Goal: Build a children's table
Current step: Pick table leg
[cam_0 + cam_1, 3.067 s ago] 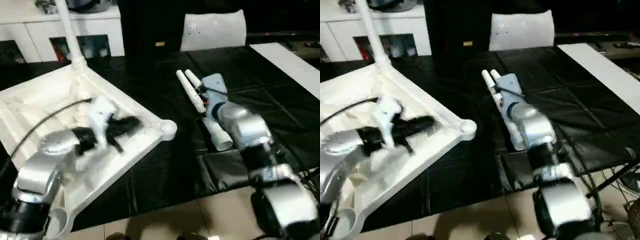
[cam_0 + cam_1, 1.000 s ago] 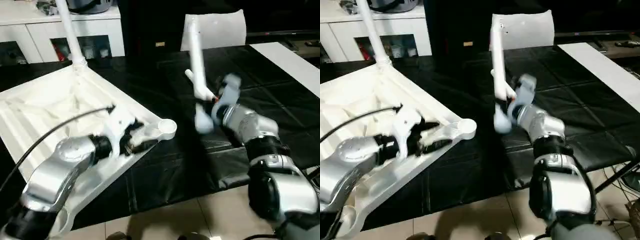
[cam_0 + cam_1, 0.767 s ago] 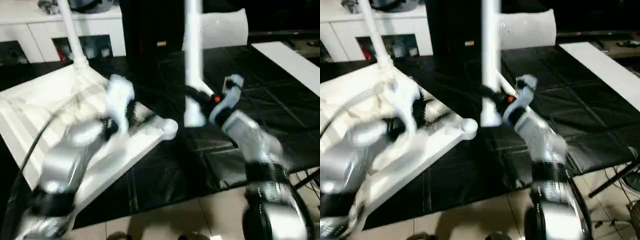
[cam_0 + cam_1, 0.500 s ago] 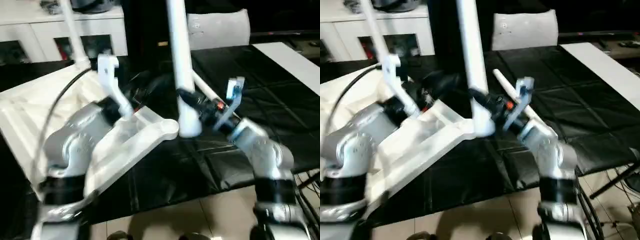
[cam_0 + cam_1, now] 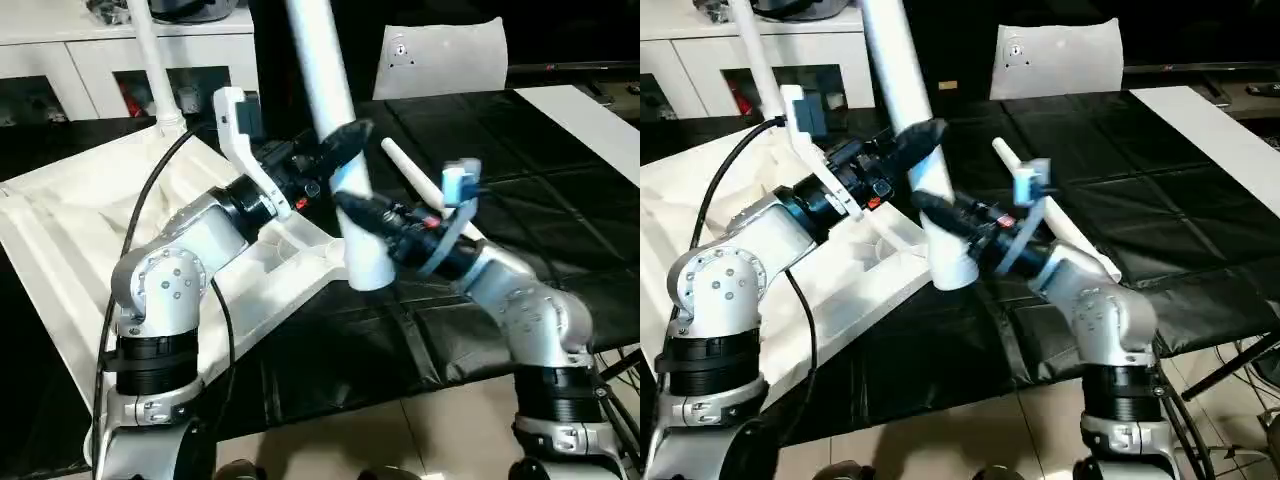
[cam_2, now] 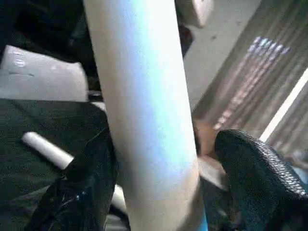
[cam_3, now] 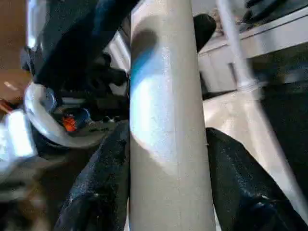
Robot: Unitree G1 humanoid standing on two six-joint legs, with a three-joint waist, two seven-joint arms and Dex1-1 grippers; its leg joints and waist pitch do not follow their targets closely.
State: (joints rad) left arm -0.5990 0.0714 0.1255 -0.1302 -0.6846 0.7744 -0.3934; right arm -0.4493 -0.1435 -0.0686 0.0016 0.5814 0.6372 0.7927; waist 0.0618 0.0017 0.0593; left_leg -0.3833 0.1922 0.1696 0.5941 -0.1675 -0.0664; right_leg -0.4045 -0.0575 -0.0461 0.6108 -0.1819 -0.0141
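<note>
Centre frame: white leg (image 5: pixel 335 120) nearly upright, foot over table top's (image 5: pixel 60 230) near corner socket. Right gripper (image 5: pixel 350 205) clamps it low; left gripper (image 5: pixel 335 150) straddles it higher, fingers wide.

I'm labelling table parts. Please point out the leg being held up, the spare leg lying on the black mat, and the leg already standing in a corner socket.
held leg (image 5: pixel 340 130), left eye view, mid shaft.
spare leg (image 5: pixel 408 172), left eye view, upper shaft.
fitted leg (image 5: pixel 152 60), left eye view, lower shaft above the socket.
</note>
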